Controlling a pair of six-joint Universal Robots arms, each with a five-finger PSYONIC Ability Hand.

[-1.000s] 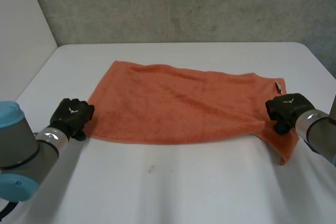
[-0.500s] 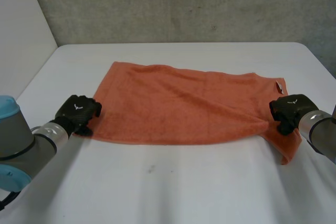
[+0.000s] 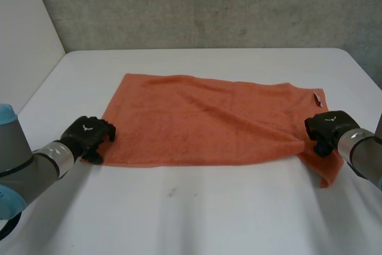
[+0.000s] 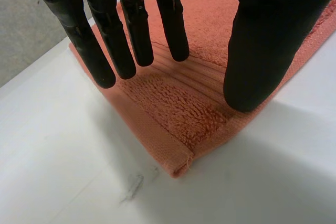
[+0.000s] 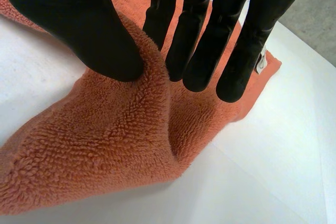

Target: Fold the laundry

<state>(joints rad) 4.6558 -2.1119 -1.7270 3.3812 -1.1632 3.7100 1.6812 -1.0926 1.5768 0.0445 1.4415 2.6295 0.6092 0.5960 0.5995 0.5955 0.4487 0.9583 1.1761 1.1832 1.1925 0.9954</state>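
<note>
An orange towel (image 3: 203, 117) lies spread flat on the white table (image 3: 197, 213), long side across. My left hand (image 3: 89, 136) is at its near left corner. In the left wrist view its fingers (image 4: 131, 30) are straight and apart from the thumb, just over that corner (image 4: 178, 124), holding nothing. My right hand (image 3: 325, 128) is at the towel's right edge, where the cloth bunches into a ridge. In the right wrist view the thumb (image 5: 79, 19) and fingers pinch that raised fold (image 5: 152, 77). The near right corner hangs past the hand toward me.
A small white label (image 3: 318, 98) sits at the towel's far right corner. A grey wall stands behind the table's far edge. Bare tabletop lies between the towel and the near edge, with a faint smudge (image 3: 172, 193) on it.
My left hand barely moved, and its fingers loosened off the corner. The towel's left end spread out flatter. The right hand kept its pinch and barely moved.
</note>
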